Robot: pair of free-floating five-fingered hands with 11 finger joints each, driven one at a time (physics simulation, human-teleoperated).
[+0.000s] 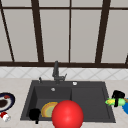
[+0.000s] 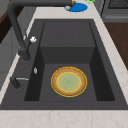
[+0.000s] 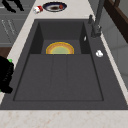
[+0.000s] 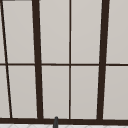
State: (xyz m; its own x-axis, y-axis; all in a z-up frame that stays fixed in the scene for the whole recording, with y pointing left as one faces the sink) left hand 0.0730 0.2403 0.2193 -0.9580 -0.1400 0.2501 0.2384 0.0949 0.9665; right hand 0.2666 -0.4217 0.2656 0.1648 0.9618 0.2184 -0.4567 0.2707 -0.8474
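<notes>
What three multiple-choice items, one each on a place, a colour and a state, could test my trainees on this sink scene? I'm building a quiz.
1. Where does the yellow-and-orange plate lie?
A. in the sink basin
B. on the drainboard
C. on the counter

2. What colour is the plate on the counter at the sink's right?
A. white
B. blue
C. red

3. What is the right hand doing?
A. resting flat on the counter
B. gripping the faucet
C. curled round a green thing

Answers: 1 A, the plate sits on the basin floor; 2 B, the blue plate; 3 C, its fingers wrap the green thing.
</notes>
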